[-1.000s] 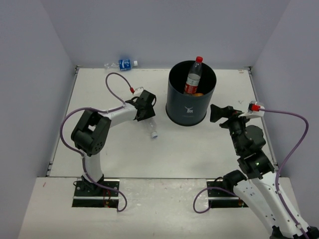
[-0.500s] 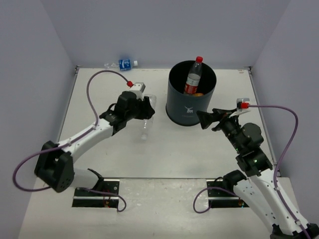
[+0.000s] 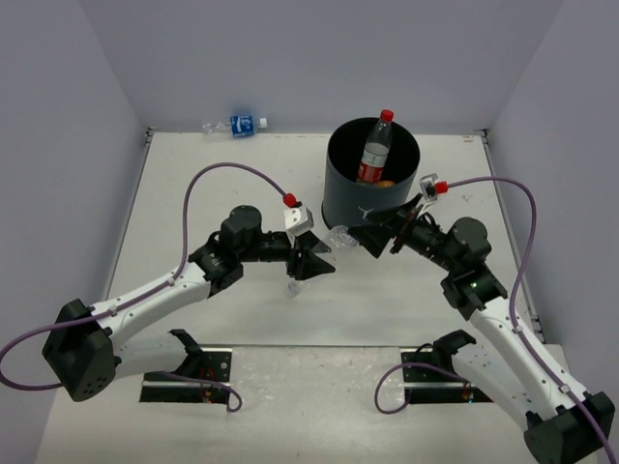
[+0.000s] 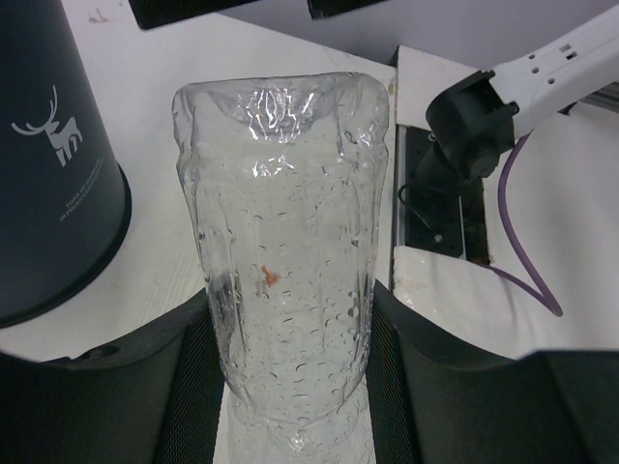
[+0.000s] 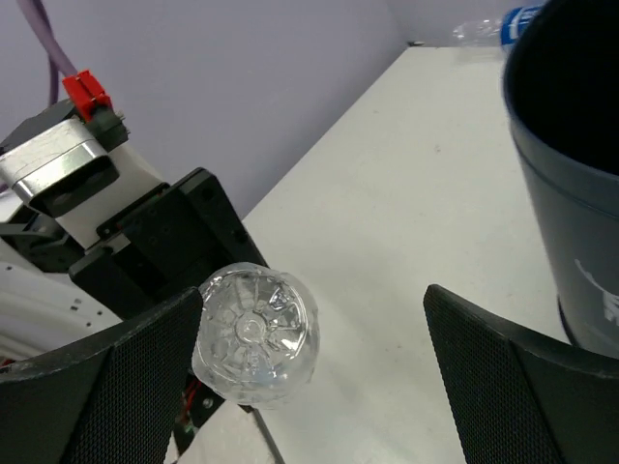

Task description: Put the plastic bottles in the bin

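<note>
My left gripper (image 3: 314,261) is shut on the clear unlabelled bottle (image 3: 334,238) and holds it above the table, base pointing at my right gripper (image 3: 370,237). In the left wrist view the bottle (image 4: 285,242) fills the space between the jaws of the gripper (image 4: 290,387). My right gripper (image 5: 319,387) is open; the bottle's base (image 5: 253,333) lies just inside its left finger (image 5: 116,387). The black bin (image 3: 338,198) stands behind them. It holds a red-capped bottle (image 3: 375,150) and something orange (image 3: 385,181). A blue-labelled bottle (image 3: 239,125) lies at the far edge.
The bin's wall with its deer logo (image 4: 48,193) is close on the left in the left wrist view, and close on the right in the right wrist view (image 5: 571,193). The blue-labelled bottle (image 5: 503,21) shows far off. Walls enclose the table on three sides.
My left gripper took the clear bottle off the table, carried it right and back, and turned its base toward the right arm. My right gripper swung left to meet it.
</note>
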Robot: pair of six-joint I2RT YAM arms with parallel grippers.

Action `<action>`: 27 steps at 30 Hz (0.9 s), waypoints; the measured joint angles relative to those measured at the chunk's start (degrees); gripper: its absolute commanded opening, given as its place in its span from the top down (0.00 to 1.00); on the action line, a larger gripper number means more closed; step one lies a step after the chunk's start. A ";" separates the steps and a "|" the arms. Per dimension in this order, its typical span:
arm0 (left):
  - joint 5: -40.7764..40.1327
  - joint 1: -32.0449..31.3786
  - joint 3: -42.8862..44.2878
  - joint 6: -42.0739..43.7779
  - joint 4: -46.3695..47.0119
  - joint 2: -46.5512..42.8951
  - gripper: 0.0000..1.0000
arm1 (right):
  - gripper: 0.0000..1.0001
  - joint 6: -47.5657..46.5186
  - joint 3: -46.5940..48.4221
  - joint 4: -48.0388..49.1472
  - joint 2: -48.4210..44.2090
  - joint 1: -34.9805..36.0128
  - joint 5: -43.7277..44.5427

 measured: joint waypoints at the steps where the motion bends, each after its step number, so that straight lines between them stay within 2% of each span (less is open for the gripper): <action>1: 0.23 -0.01 0.00 0.05 0.46 -0.01 0.85 | 0.01 0.23 0.00 0.86 0.69 0.01 -2.04; 6: 0.54 -0.02 0.00 0.01 1.51 -0.01 0.85 | 0.01 -0.07 0.00 2.60 2.33 1.55 -9.37; 14: 0.81 -0.02 0.00 -0.53 2.25 -0.01 0.85 | 0.01 -4.45 0.87 1.03 4.30 8.95 -6.63; 17: 0.87 -0.13 0.00 -0.98 2.72 -0.14 0.85 | 0.05 -5.32 1.09 1.27 6.02 10.36 -5.03; 20: 0.80 -0.35 0.00 -1.56 3.37 -0.59 0.85 | 0.16 -5.68 1.09 1.67 7.22 10.93 -3.95; 27: -0.55 -0.39 0.00 -2.58 4.00 -1.22 0.82 | 0.67 -5.42 1.15 4.15 7.89 11.50 -3.72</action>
